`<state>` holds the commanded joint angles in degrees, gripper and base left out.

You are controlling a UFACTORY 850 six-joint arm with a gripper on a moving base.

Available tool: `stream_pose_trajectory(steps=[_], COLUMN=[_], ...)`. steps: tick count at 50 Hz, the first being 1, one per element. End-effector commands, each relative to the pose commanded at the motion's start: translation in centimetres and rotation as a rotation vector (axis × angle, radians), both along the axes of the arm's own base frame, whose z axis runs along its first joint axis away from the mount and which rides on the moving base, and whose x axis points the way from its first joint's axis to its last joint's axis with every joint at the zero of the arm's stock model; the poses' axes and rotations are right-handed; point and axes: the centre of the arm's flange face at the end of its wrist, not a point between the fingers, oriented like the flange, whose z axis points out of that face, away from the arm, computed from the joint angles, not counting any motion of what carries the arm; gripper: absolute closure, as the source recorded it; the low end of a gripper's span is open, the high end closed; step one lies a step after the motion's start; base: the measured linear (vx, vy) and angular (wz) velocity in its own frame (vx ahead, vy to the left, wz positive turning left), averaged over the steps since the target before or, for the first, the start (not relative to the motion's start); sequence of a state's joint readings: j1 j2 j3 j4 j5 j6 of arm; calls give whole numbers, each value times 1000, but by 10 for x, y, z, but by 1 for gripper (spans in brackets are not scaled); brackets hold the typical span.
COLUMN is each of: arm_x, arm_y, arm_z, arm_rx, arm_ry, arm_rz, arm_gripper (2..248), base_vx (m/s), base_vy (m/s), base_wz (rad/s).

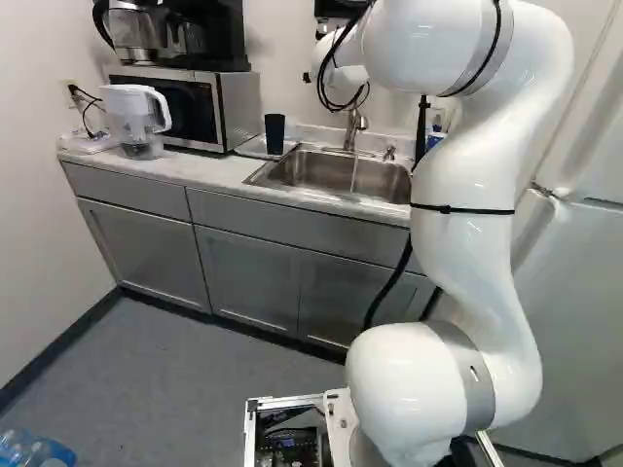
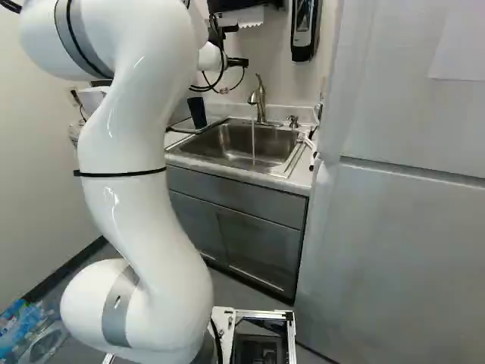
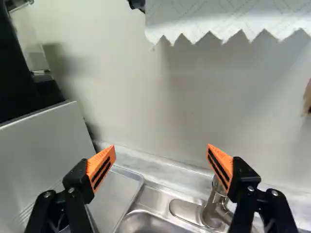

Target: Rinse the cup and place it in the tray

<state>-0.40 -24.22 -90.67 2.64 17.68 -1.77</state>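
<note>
1. We see one dark cup (image 1: 274, 134), upright on the single tray (image 3: 116, 194) beside the sink (image 2: 227, 142), its long axis vertical, wider end up.
2. We count one sink and one faucet (image 2: 259, 100), water running.
3. Our gripper (image 2: 238, 62) stands wide, two fingers well apart.

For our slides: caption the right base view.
Curved white robot arm before a steel sink, silver faucet running water, dark tapered cup alongside.
</note>
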Motion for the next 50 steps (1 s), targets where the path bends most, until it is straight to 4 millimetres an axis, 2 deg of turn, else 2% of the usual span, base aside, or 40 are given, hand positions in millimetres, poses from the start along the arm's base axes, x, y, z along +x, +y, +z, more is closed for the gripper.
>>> stream_pose_trajectory(steps=[23,50], arm_x=[13,45], arm_y=[-26,-34], arm_z=[-2,-10], arm_rx=[0,0], arm_ry=[-8,-4], arm_rz=[-36,-44], arm_gripper=[3,3], base_vx=[0,0], base_vy=[0,0], base_wz=[0,0])
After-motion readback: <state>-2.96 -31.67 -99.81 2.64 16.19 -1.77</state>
